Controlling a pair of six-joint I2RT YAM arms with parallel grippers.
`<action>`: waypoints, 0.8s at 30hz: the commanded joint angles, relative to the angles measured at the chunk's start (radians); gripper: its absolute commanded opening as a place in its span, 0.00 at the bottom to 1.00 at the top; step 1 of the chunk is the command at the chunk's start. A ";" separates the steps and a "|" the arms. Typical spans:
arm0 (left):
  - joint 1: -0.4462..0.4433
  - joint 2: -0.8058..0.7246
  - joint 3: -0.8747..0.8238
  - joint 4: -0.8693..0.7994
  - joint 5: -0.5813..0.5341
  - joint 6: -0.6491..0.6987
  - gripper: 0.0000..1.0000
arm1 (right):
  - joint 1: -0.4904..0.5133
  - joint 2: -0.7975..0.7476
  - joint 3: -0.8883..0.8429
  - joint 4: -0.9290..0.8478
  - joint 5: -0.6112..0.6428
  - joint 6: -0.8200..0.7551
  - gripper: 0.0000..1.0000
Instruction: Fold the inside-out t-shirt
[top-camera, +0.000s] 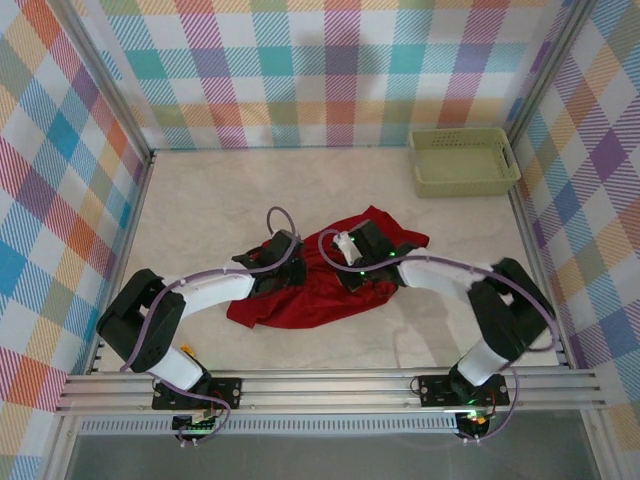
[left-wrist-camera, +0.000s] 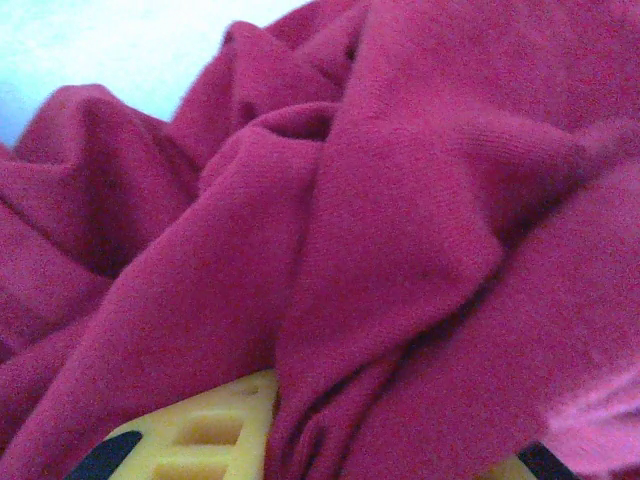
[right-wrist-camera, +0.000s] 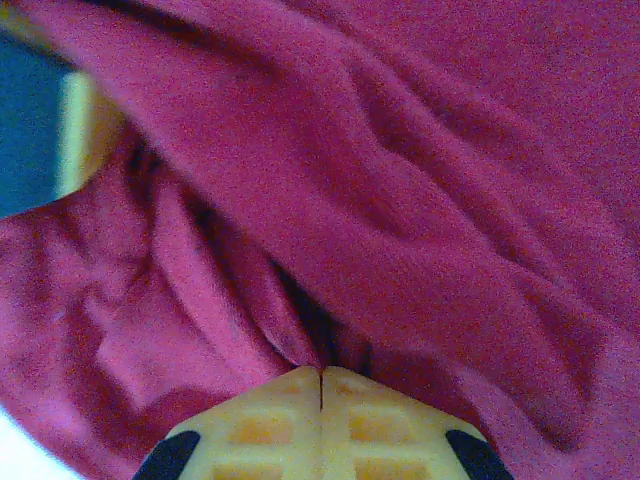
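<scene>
The inside-out t-shirt is a deep-red cloth lying crumpled in a heap at the table's middle. My left gripper is pressed into the heap's left side. In the left wrist view a thick bunch of the t-shirt runs down between its yellow fingers, and the left gripper is part open. My right gripper sits on the heap's upper right. Its yellow pads meet along a thin seam, so the right gripper is shut. T-shirt folds lie against its tips, and no cloth shows between the pads.
A pale green plastic basket stands at the table's far right corner. Checked walls close the table in on three sides. The two arms reach in from the near edge and almost meet over the cloth.
</scene>
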 joint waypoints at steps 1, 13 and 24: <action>0.040 -0.029 -0.003 -0.018 0.012 -0.024 0.23 | 0.004 -0.153 -0.070 0.055 -0.029 0.020 0.00; 0.091 0.024 0.056 -0.193 -0.027 -0.015 0.35 | 0.003 -0.433 -0.303 0.128 0.036 0.205 0.00; 0.061 0.018 0.074 -0.165 0.078 0.004 0.47 | 0.078 -0.252 -0.238 -0.010 0.058 0.204 0.29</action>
